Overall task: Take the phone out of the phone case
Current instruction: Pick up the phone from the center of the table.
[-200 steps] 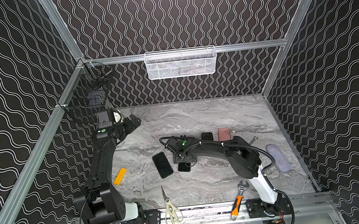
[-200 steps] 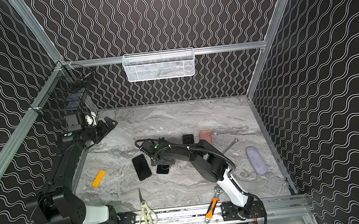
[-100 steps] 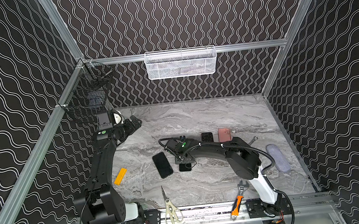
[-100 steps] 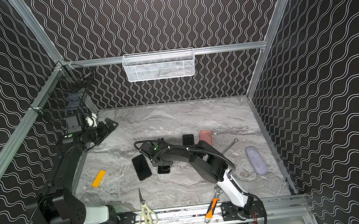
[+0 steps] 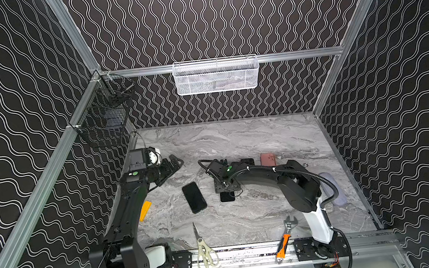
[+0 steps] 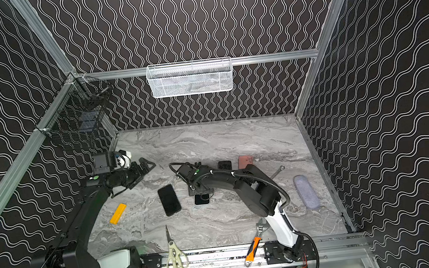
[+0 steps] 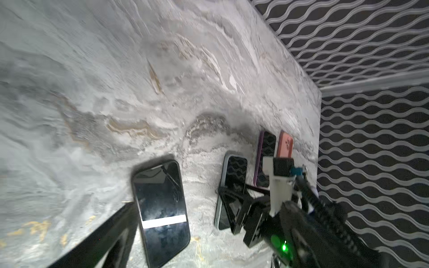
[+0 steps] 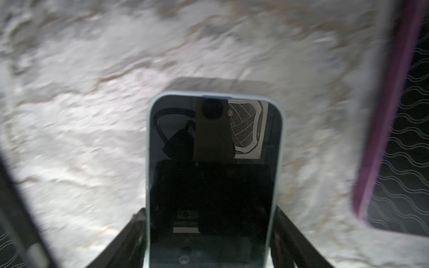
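A phone (image 8: 213, 181) in a pale case (image 8: 148, 139) is seen lying flat, screen up, near the middle of the marble worktop (image 5: 235, 138), with one end tucked under the right gripper (image 8: 210, 215). Its two fingers (image 8: 125, 236) are set just outside the long edges of the case. Whether they are pressed tight on it or merely beside it cannot be told from the right wrist view, which is blurred. The left gripper (image 5: 172, 169) is held above the worktop's far left side with its fingers spread wide and nothing between them, well apart from the phone.

The phone is judged not yet freed: the case rim is wrapped round the whole visible screen edge.

Several risks can be read from this. If the sides are squeezed, the case may be clamped harder onto the phone, and both would be lifted as one. With nothing holding the case down, any pull is likely to drag the pair across the smooth stone. Because only one end is straddled, the phone could be tipped or swung sideways. A bare black phone (image 5: 194, 197) lies near on one side and a purple-cased phone (image 8: 394, 116) near on the other, so either could be knocked by such a slide. A smooth case edge could also be lost from a shallow hold.
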